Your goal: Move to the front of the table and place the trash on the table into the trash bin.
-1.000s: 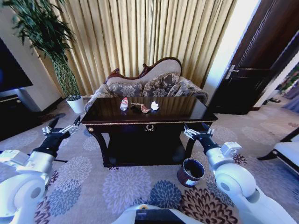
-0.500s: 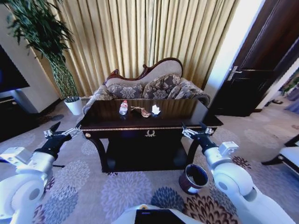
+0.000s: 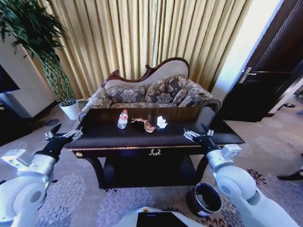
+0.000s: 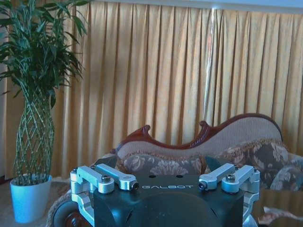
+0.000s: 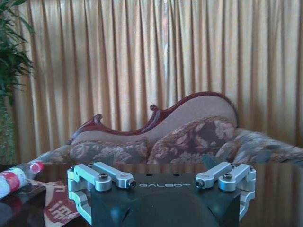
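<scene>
While both arms hover at the worktop point(image 3: 94, 142) edge, left jaws point(image 3: 64, 135) and right jaws point(image 3: 196, 135) spread wide, empty; bottle point(image 3: 122, 119), wrapper point(image 3: 145, 125), paper point(image 3: 162, 122) lie ahead between them, bin point(image 3: 204, 199) below-behind right jaws. Best stop square, close enough to reach.

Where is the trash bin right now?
In the head view the trash bin stands on the carpet at the lower right, beside the table's right front leg and just below the right arm, near the right gripper.

trash bin point(image 3: 204, 199) partly behind arm
</scene>
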Tool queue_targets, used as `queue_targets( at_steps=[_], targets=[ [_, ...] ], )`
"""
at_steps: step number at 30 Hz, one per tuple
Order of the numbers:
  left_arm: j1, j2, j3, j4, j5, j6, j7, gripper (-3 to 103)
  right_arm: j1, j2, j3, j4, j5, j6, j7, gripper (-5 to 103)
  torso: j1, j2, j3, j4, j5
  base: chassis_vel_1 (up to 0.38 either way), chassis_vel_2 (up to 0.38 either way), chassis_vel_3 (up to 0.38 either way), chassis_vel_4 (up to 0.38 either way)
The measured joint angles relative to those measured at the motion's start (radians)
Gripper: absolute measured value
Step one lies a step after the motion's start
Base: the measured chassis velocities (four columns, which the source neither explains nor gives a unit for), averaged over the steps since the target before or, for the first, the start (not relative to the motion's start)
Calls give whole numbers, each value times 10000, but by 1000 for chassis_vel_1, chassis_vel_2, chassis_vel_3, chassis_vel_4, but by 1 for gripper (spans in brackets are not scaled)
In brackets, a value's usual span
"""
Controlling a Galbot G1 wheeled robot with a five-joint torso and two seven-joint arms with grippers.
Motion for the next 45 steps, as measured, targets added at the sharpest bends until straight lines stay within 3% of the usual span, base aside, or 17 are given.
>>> queue_targets(
  at_steps=[2, 4, 5, 7, 8, 13, 18, 25, 33, 45],
  targets=[
    [20, -23, -4, 10, -11, -107, 48, 100, 41, -123, -67, 42, 326, -19, 27, 100, 0, 0, 0, 1, -2, -40, 70, 22, 1],
    [89, -114, -7, 80, 1, -372, 260, 100, 381, -632, -231, 115, 1685, -202, 198, 100, -12, 5, -6, 0, -3, 0, 0, 0, 0],
    [89, -114, -7, 80, 1, -372, 260, 100, 381, -632, -231, 115, 1685, -202, 198, 100, -12, 5, -6, 0, -3, 0, 0, 0, 0],
    [119, -164, 2, 86, 6, -435, 346, 100, 894, -1327, -393, -99, 2624, -283, 234, 100, -20, 9, -9, 0, -3, 0, 0, 0, 0],
    [119, -164, 2, 86, 6, -435, 346, 100, 894, -1327, -393, -99, 2624, -283, 234, 100, -20, 9, -9, 0, -3, 0, 0, 0, 0],
    [120, -364, 85, 21, 75, -448, 409, 100, 2262, -2719, -1254, -1000, 3657, -470, 223, 100, -10, 6, -3, 1, -2, 0, 0, 0, 0],
    [84, -527, 293, 8, 247, -445, 497, 100, 3488, -3120, -2225, -1757, 4098, -556, 221, 100, -6, 4, -2, 0, -2, 0, 0, 0, 0],
    [67, -565, 368, -210, 268, -371, 501, 100, 5431, -3176, -3793, -2653, 4554, -601, 316, 100, -8, 5, -3, -1, -3, 0, 0, 0, 0],
    [138, -593, 368, -304, 334, -321, 431, 100, 7458, -2413, -6282, -3440, 4759, -845, 717, 100, -8, 5, -3, 1, -3, 0, 0, 0, 0],
    [40, -729, 565, -320, 433, -237, 432, 100, 9568, -2071, -8189, -4523, 5176, -906, 848, 100, -8, 4, -3, 1, -5, 0, 0, 0, 0]
  ],
)
